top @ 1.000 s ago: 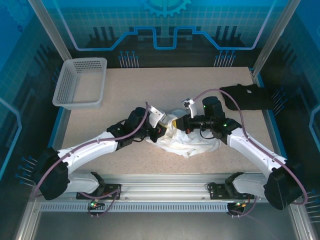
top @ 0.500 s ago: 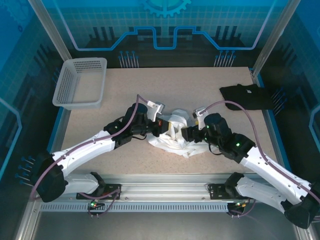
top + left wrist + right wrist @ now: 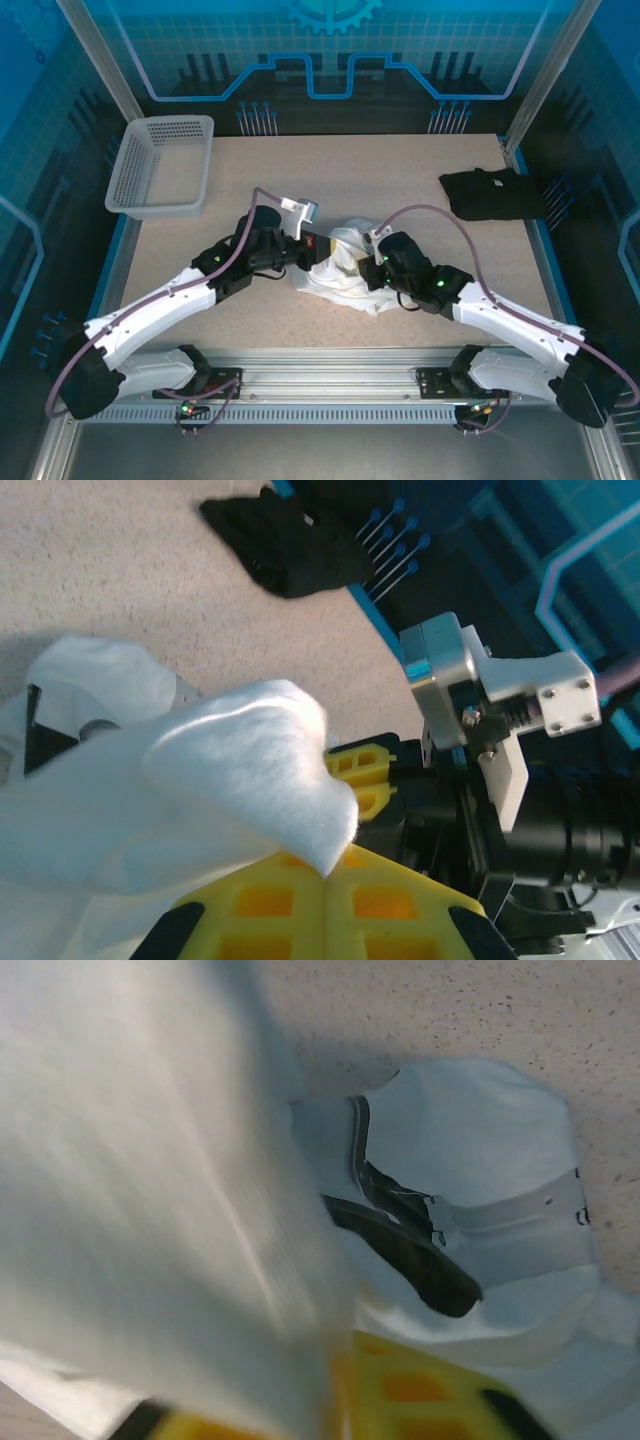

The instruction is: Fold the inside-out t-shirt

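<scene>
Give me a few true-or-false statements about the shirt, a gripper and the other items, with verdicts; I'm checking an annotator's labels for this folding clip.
1. The left gripper is shut on a fold of the t-shirt. True.
2. The t-shirt lies spread out flat. False: it is bunched in a heap between the two arms.
3. The basket stands at the far left corner of the table. True.
4. The black garment lies in the basket. False: it lies on the table at the far right.

Speckled beige tabletop (image 3: 380,170); blue patterned panels (image 3: 330,50) behind; aluminium frame rail (image 3: 330,385) near edge.
</scene>
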Tool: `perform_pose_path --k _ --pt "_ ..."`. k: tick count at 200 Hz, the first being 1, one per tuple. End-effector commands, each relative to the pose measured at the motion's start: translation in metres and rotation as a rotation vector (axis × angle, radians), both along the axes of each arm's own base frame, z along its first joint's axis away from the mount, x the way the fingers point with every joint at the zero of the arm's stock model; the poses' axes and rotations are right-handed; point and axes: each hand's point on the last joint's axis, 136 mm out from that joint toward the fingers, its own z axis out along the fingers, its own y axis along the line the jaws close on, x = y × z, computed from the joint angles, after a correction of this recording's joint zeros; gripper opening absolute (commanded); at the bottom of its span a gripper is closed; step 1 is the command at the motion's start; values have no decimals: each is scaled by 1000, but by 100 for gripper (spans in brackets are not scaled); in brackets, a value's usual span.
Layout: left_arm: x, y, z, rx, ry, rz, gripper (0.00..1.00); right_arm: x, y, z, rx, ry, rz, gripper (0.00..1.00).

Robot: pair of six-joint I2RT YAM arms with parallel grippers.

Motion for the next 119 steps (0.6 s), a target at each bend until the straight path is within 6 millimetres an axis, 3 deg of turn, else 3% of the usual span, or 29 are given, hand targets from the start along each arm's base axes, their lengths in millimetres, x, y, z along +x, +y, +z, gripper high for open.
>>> perform_pose_path --k 1,39,73,94,119 --pt "0 13 20 -131 34 -4 0 -8 11 27 121 -50 167 0" --pt "10 29 19 -169 78 12 0 -36 32 69 337 -59 442 0" --pt "21 36 14 -200 136 49 0 -40 50 92 484 -59 551 0" --pt "29 47 -3 -156 171 117 0 -37 58 102 521 -57 579 0" --pt "37 65 -30 -31 184 218 13 -33 63 106 538 -56 589 0"
